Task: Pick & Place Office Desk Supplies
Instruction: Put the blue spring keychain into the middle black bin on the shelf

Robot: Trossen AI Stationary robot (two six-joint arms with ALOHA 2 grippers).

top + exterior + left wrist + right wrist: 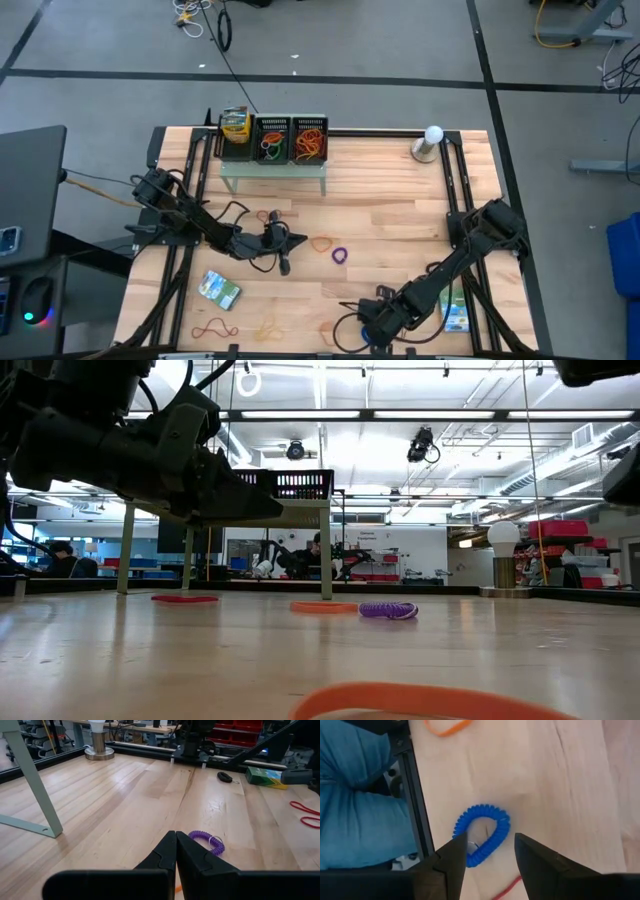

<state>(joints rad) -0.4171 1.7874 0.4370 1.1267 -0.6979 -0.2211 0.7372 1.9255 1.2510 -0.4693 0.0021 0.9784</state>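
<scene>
At the tabletop's [580, 780] near edge a blue coiled band [482, 834] lies flat, partly between the spread-apart fingers of the right tool [490, 851], which grips nothing; I would lower it straight, so one finger drops inside the loop, then close. Mid-tabletop the left tool [176, 851] is closed and empty beside a purple coiled band [207, 841]. No writing is legible, even on the yellow box [234, 125].

We count two arms; three black mesh trays [273, 139] on one pale-green shelf [272, 176]; two green-white-blue packets, one at the left [219, 290], one at the right [455, 310]; one purple coil [340, 255]; one blue coil [483, 833]; one white bulb [433, 135].
</scene>
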